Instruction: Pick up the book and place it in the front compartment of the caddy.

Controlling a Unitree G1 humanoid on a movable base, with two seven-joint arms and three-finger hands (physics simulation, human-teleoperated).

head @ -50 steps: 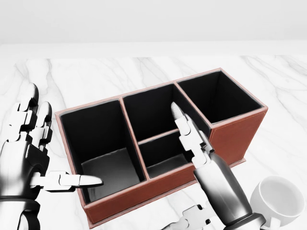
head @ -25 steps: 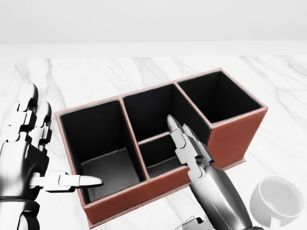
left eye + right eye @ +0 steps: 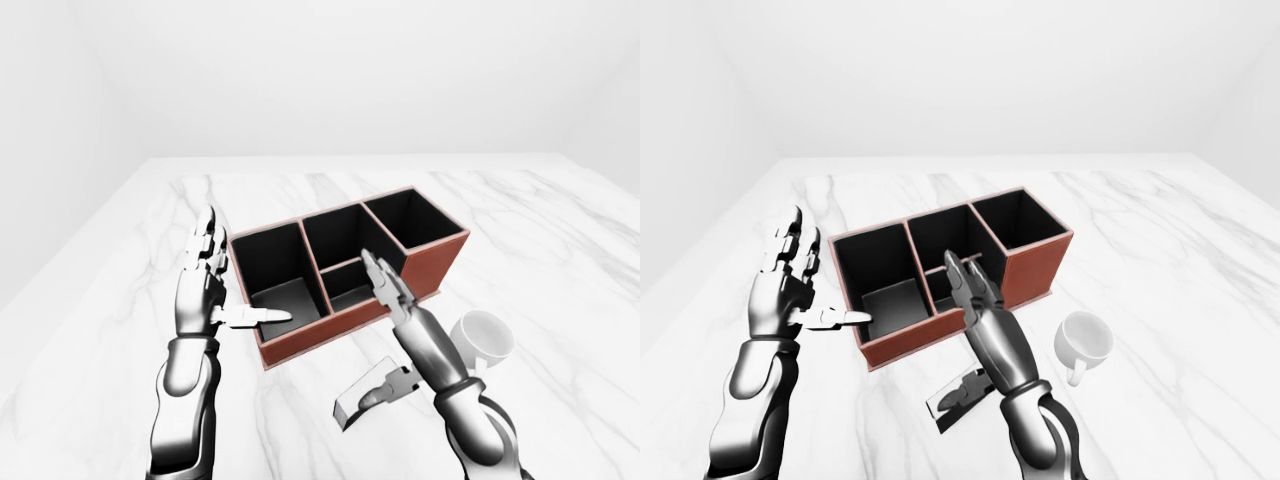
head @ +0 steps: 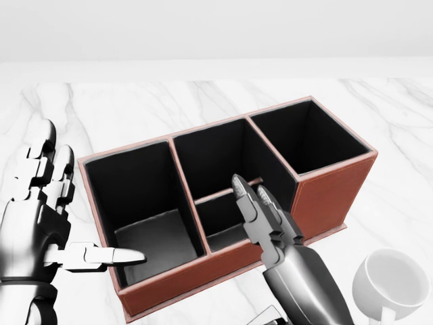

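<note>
The caddy (image 4: 328, 193) is a red-brown box with black insides, set slantwise on the marble: three large compartments, the middle one split by a low divider. A flat grey book (image 3: 352, 408) lies on the table below the caddy, seen in the eye views. My right hand (image 3: 388, 325) is open, its fingers stretched straight over the small middle compartment and its thumb hanging down over the book. At the caddy's left end my left hand (image 3: 238, 285) is open, with the thumb pointing over the left compartment's rim.
A white mug (image 3: 483, 337) stands on the marble table (image 3: 560, 230) to the right of my right forearm, below the caddy's right end. The table's left edge runs diagonally at the left of the eye views.
My right hand has drawn back toward the bottom of the head view, its fingertips sliding from the upper middle compartment to the divider. The left hand and the caddy have stayed put.
</note>
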